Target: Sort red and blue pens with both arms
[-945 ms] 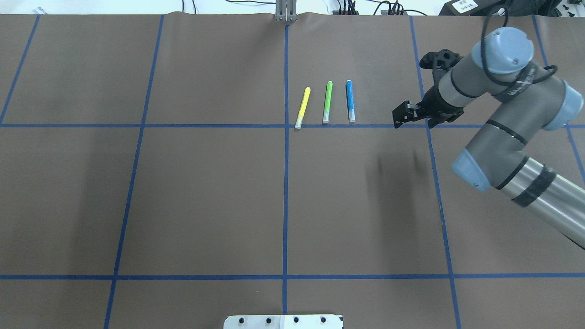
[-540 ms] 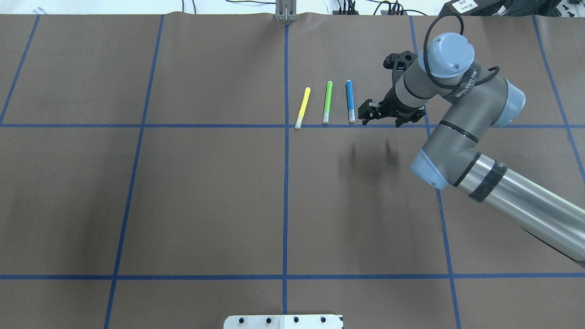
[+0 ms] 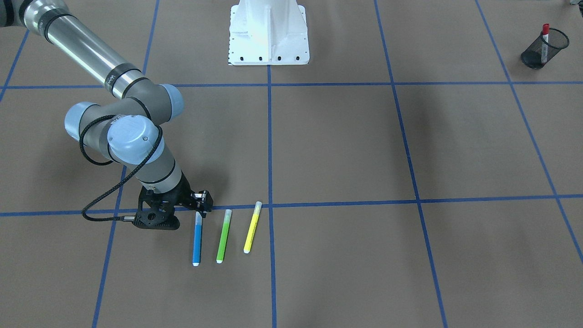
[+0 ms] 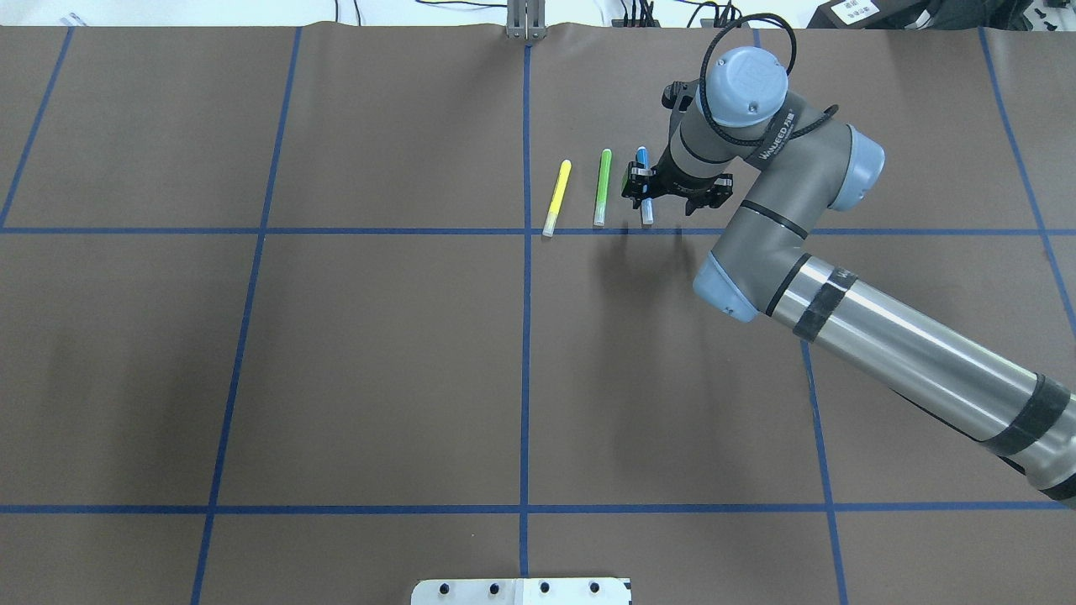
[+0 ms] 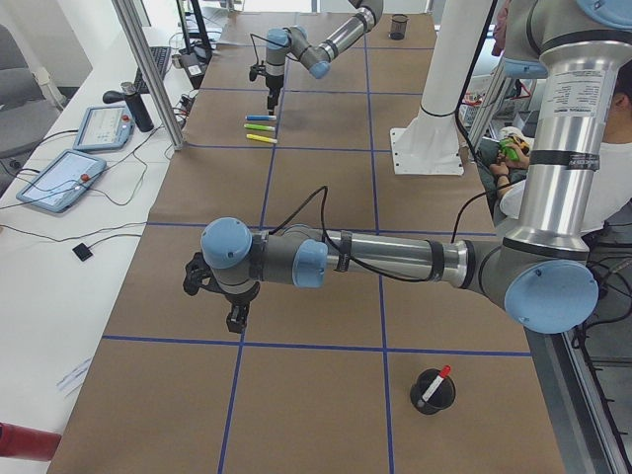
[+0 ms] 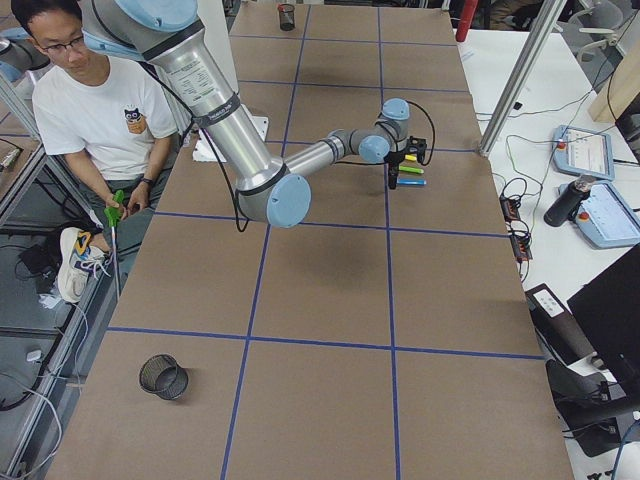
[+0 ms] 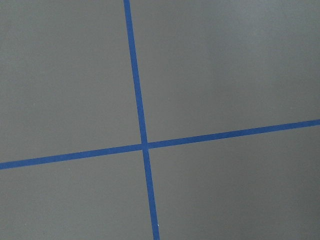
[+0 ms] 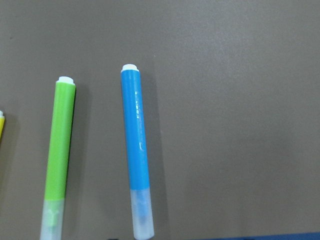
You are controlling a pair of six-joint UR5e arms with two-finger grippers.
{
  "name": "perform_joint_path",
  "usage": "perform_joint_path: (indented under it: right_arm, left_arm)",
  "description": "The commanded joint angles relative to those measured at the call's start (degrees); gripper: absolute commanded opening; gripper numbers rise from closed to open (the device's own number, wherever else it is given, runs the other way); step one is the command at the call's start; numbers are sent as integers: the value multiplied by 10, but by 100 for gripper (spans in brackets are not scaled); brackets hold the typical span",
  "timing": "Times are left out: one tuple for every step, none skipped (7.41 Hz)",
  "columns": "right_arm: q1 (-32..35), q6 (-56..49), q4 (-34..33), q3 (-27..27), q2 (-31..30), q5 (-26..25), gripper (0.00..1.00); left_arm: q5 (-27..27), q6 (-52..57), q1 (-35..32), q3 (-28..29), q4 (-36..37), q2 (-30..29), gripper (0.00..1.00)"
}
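A brown mat (image 3: 346,146) with blue tape lines covered the table. Front view: the right gripper (image 3: 202,205) hung over the clear-capped end of the blue pen (image 3: 197,239), jaws apart, holding nothing. The red pen (image 3: 544,36) stood in a mesh cup (image 3: 532,55), well apart from the blue pen. Overhead: the gripper hid the blue pen's middle. Left side view: the left gripper (image 5: 236,318) was far from the blue pen; its opening could not be determined.

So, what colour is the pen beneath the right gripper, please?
Blue pen, clear cap; clearest in right wrist view.
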Motion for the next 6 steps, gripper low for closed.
perform_joint_path:
  right_arm:
    - [-5,3,0,-19,14,-2,70]
    - [-5,3,0,-24,19,-2,62]
    - [-8,3,5,-36,23,-2,60]
    - [-9,3,20,-44,24,0,59]
    - [-10,3,20,-48,25,0,56]
    - [-10,3,20,-48,26,0,34]
  left_arm:
    - [0,-1,0,-2,0,0,100]
    - [0,-1,0,-1,1,1,100]
    - [0,-1,0,-2,1,2,100]
    - [0,-1,0,-1,1,2,100]
    - [0,-1,0,-1,1,3,100]
    - [0,-1,0,0,1,2,100]
